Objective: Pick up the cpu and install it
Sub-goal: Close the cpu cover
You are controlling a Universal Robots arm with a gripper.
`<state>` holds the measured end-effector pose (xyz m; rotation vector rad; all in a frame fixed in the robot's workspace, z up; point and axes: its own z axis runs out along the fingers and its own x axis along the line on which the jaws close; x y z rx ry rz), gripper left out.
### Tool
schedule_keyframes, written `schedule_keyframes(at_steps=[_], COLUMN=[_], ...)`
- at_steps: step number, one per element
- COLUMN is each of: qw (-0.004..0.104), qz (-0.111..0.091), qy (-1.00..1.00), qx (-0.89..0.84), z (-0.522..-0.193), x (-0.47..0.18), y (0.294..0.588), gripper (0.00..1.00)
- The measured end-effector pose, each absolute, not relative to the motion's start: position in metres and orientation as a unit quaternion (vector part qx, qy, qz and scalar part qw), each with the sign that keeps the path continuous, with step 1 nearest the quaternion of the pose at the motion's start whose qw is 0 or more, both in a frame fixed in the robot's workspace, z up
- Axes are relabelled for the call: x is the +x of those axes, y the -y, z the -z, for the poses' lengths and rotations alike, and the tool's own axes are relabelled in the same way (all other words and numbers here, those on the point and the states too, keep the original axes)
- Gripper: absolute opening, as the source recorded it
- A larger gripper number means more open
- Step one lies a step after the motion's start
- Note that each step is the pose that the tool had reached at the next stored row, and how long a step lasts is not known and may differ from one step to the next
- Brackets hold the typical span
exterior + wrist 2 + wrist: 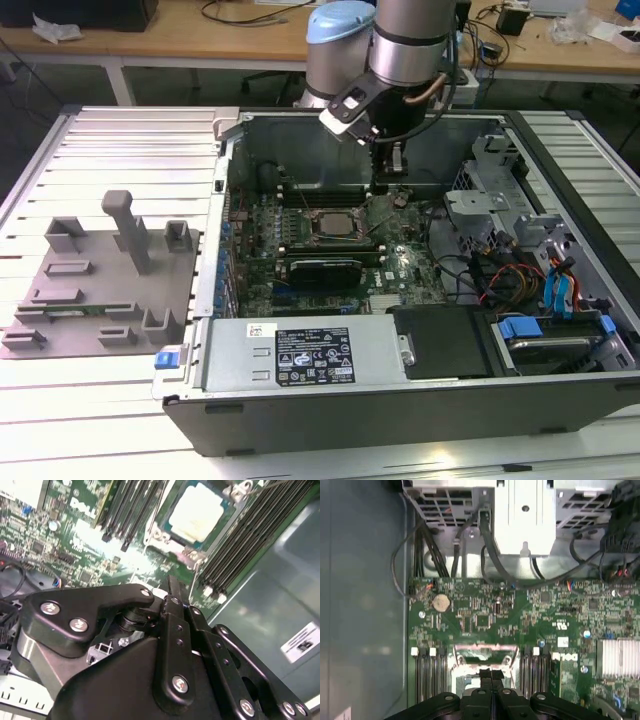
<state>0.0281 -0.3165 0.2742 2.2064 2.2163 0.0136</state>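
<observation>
Pale and slatted, the desk [130,150] carries an open computer case [400,420] that lies on its side with the motherboard [400,265] facing up. A grey moulded fixture [100,280] sits on the desk at the exterior view's left of the case. My arm stands over the case from the far side. The end effector [385,188] hangs low over the board, just to the exterior view's right of the socket [335,226].

In the second wrist view I see the cpu [197,511] lying flat inside the socket's metal frame, its pale top facing up. Rows of memory slots [240,545] run along both sides of it. The black fingers [172,592] point toward the cpu but end short of it. It is near the tips and apart from them, with a strip of green board between, so nothing touches it.

In the first wrist view the two fingers are pressed together along a thin seam, and I see nothing held between them. The socket frame [482,656] lies just beyond the tips there. A round coin cell [440,602] sits farther along the board, and black cables [490,555] run on toward the metal drive cage [525,515].
</observation>
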Motion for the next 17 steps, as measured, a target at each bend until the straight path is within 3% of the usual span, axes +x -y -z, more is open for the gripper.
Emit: schedule_keyframes(at_steps=[17], qw=[0.007], qz=[-0.003], qy=[-0.709], qx=[0.705], z=[-0.265], x=[0.075], y=[0.315], gripper=[0.11])
